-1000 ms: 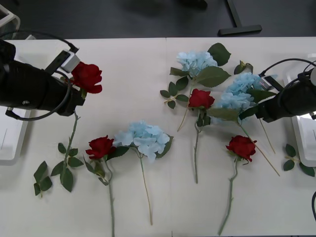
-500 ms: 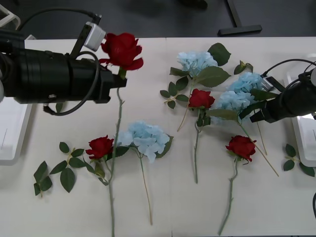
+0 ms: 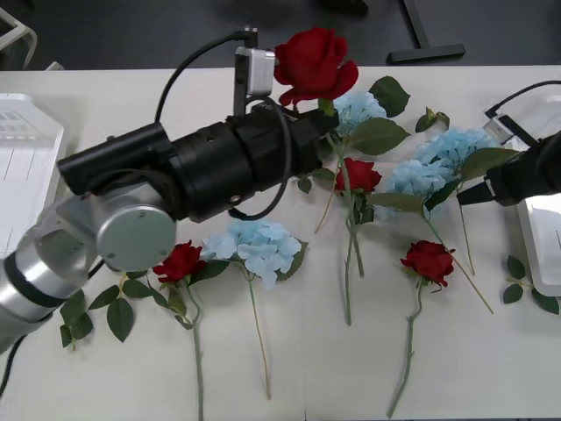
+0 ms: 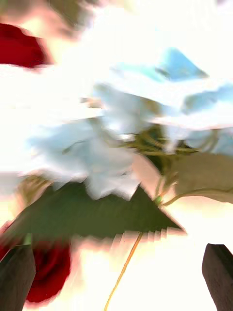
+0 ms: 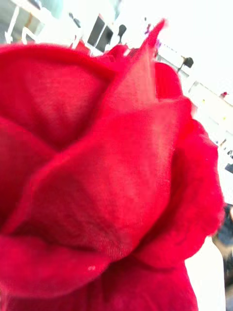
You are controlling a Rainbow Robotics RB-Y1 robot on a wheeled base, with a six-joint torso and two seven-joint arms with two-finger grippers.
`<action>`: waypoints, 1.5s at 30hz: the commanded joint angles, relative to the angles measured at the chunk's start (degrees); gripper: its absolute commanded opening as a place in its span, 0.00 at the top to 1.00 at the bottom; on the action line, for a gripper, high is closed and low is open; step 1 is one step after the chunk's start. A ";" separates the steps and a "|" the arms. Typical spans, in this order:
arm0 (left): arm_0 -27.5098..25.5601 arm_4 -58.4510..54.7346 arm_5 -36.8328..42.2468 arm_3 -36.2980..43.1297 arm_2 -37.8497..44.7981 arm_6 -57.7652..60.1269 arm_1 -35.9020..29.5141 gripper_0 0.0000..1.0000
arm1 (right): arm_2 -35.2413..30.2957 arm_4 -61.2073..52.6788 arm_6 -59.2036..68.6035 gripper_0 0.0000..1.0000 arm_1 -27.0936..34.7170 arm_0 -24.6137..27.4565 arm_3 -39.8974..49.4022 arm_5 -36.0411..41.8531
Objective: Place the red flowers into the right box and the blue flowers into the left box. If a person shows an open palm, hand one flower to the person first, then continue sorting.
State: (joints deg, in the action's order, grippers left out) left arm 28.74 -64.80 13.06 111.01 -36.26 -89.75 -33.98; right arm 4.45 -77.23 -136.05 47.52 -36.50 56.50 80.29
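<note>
I've got a red rose point(image 3: 316, 63) clenched just under its bloom in my left gripper point(image 3: 326, 121), lifted above the table point(image 3: 219, 105). It's light, stem dangling floppy. My right gripper point(image 3: 466, 195) sits spread beside the blue hydrangea point(image 3: 429, 167).

White table point(image 3: 491, 368) (flowers point(image 3: 256, 246), boxes point(image 3: 26, 158))

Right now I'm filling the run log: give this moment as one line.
left gripper: shut on red rose, lifted mid-table | right gripper: open by blue hydrangea | right box: no flowers visible
</note>
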 commanded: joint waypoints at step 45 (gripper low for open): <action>13.45 4.50 -6.12 -16.18 0.14 1.69 17.10 1.00 | 7.86 -36.06 5.53 1.00 -1.72 -1.11 12.05 12.43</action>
State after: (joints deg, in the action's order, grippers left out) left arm 39.72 -61.07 7.86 94.10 -36.89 -89.06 -18.23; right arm 13.59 -113.62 -132.27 45.91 -36.49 66.79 92.18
